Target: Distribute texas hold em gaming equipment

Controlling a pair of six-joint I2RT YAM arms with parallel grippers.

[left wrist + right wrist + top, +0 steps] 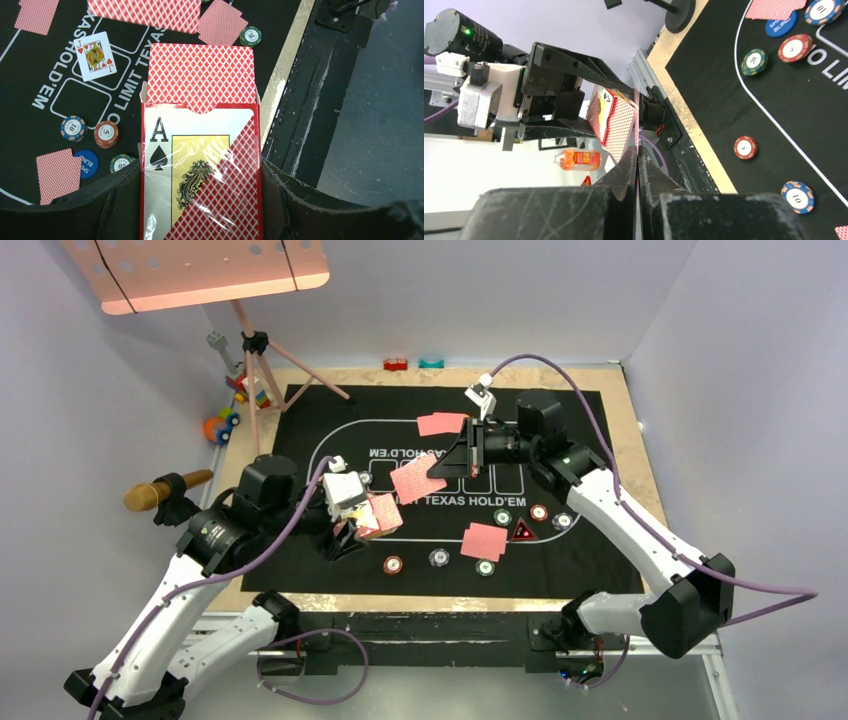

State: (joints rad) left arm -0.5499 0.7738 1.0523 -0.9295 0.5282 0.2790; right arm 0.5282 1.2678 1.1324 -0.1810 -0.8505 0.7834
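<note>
My left gripper (358,525) (200,200) is shut on an open card box (200,170) with an ace of spades on its face; red-backed cards (200,75) stick out of its top. It is held above the mat's near left part. My right gripper (470,462) (638,152) is shut on one playing card (638,120), seen edge-on, above the mat's middle. Red-backed cards (415,480) (442,423) (484,540) lie on the mat. A face-up jack of hearts (95,55) lies there too. Chips (393,564) (438,557) (539,512), a blue button (86,164) and the triangular marker (522,531) lie near the front.
The black Texas Hold'em mat (300,410) covers most of the table. A tripod (262,360) and colourful toy pieces (222,425) stand at the back left. Red and teal blocks (396,364) (431,363) lie at the far edge. A brown-handled object (165,490) lies left.
</note>
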